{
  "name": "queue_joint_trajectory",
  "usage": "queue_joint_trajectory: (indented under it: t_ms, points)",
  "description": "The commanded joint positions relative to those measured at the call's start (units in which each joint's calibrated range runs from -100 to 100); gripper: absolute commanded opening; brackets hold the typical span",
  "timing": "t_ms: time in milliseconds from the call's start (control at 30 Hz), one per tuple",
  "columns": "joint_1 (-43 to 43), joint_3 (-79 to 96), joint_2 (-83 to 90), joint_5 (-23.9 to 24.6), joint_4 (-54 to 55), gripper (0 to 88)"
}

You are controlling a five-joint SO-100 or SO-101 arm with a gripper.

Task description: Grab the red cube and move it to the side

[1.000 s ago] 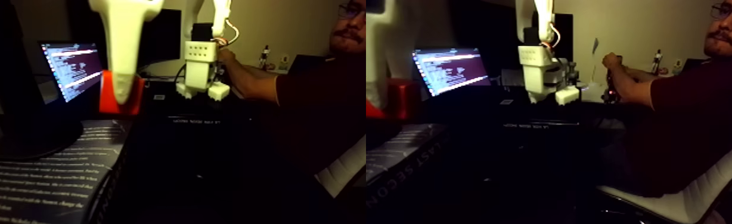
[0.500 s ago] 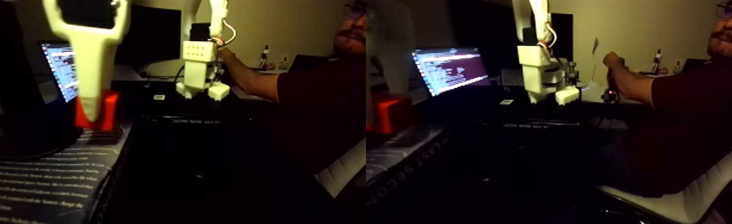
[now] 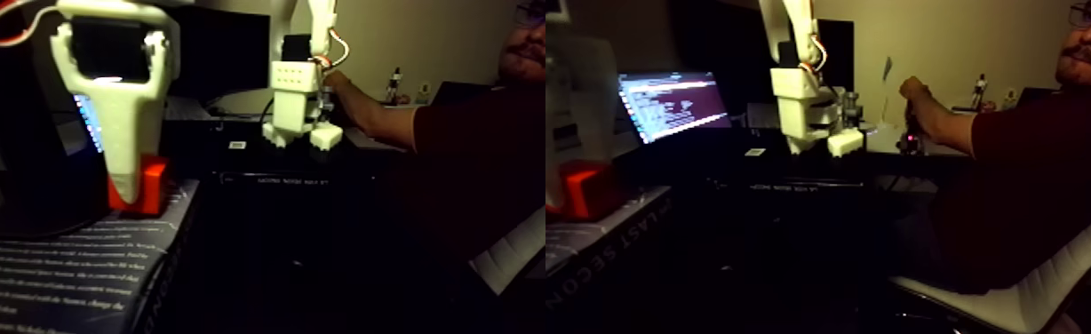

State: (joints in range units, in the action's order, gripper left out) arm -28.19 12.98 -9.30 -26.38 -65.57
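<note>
The picture holds two side-by-side halves. In the left half my white gripper [image 3: 129, 188] hangs close to the camera, and its front finger [image 3: 123, 151] covers part of the red cube [image 3: 155, 185]. The jaws are shut on the cube. The cube is low, at or just above the far end of a dark printed board [image 3: 55, 266]; contact cannot be told. In the right half the same cube [image 3: 590, 188] shows at the left edge under the blurred gripper body.
A second white arm [image 3: 297, 102] stands on the dark desk behind, with a person's hand [image 3: 912, 89] beside and behind it. The person sits at the right on a white chair [image 3: 1041, 293]. A lit laptop screen [image 3: 672, 102] stands behind the cube. The room is dim.
My gripper has carried the red cube to the left and downward, from in front of the laptop screen to the far end of the printed board.
</note>
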Motion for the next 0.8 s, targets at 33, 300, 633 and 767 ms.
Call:
queue_joint_trajectory:
  t_ms: [33,300,633,767]
  points:
    - [-0.5,0.6,0.2,-1.2,0.8,0.9]
    - [-0.5,1.7,0.2,-1.3,0.9,13.4]
    - [-1.2,3.9,1.2,-3.9,5.2,31.7]
    - [-2.4,5.9,2.1,-5.3,9.1,31.7]
